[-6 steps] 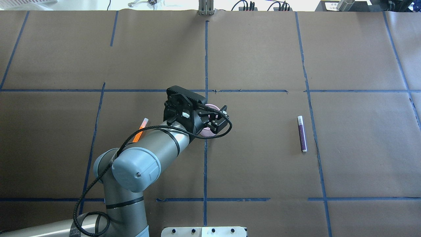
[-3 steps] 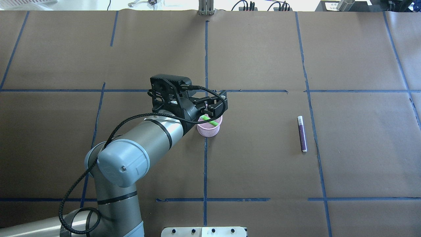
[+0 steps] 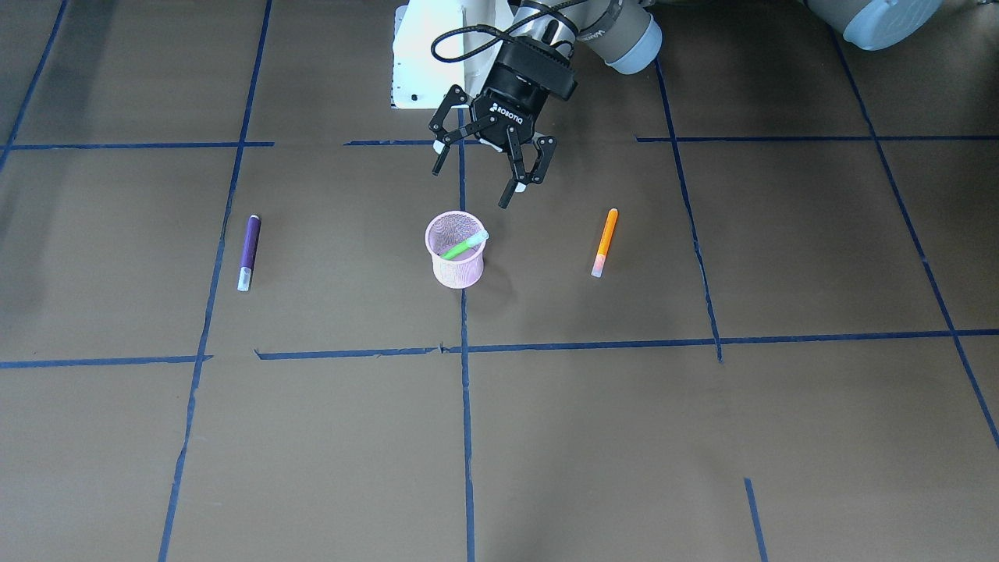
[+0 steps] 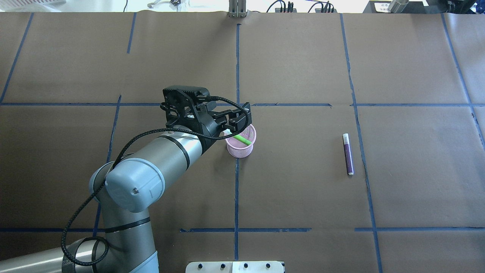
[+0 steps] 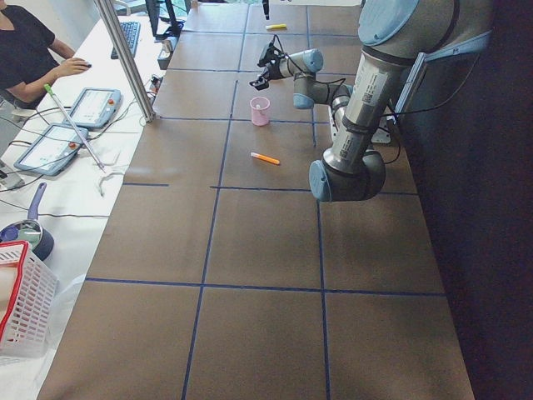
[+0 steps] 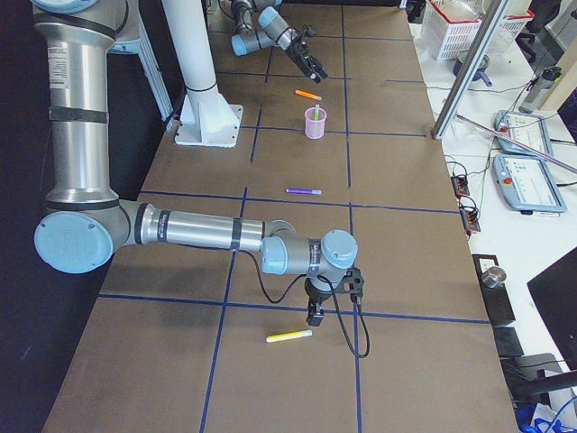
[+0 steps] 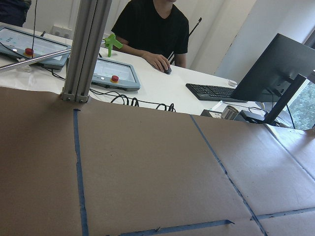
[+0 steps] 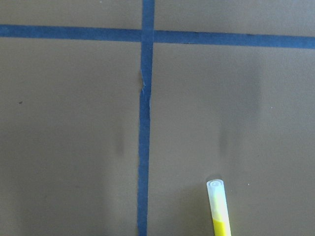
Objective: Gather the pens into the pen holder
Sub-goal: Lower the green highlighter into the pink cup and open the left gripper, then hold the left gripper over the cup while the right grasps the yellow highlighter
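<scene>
pen holder (image 3: 456, 265), frame centre: green pen (image 3: 462, 246) leaning inside. left gripper (image 3: 480, 186) above it, spread, empty. orange pen (image 3: 605, 242) lies frame-right, purple pen (image 3: 249, 251) frame-left. right gripper (image 6: 315, 314) near yellow pen (image 6: 289, 336), open. step: drop likely done; next, straddle orange pen across its barrel.

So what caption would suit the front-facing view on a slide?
Open left pincer near the pink pen holder, green pen inside; purple pen and orange pen lie flat either side.
</scene>
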Tool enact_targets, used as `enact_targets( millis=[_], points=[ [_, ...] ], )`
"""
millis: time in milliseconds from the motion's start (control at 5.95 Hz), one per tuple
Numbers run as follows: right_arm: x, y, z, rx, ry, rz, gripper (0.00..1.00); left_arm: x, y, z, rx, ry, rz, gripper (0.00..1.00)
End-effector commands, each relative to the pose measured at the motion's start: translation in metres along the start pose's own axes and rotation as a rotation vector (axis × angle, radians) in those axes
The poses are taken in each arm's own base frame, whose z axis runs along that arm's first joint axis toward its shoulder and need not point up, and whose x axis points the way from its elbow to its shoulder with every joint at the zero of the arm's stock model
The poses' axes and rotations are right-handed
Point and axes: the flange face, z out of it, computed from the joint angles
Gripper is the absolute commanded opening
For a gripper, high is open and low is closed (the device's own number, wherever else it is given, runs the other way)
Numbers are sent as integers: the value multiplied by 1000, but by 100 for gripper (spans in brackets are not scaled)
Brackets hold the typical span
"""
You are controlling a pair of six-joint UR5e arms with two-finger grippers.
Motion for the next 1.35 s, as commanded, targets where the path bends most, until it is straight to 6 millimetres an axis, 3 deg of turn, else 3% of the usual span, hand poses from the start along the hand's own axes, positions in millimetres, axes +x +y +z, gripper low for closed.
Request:
enact_targets(
  millis=[0, 336, 504, 1177],
  points=[
    [15, 6, 18, -34, 1, 41, 100, 0, 1, 0, -3, -3, 0, 100],
    [38, 22, 48, -43, -63, 32, 100, -4, 3, 1, -5, -8, 3, 100],
    [40, 21, 50, -45, -60, 37, 90, -3, 2, 0, -4, -6, 0, 100],
    [47, 7, 64, -68, -11, 33, 85, -2, 5, 0, -8, -4, -30, 100]
  ],
)
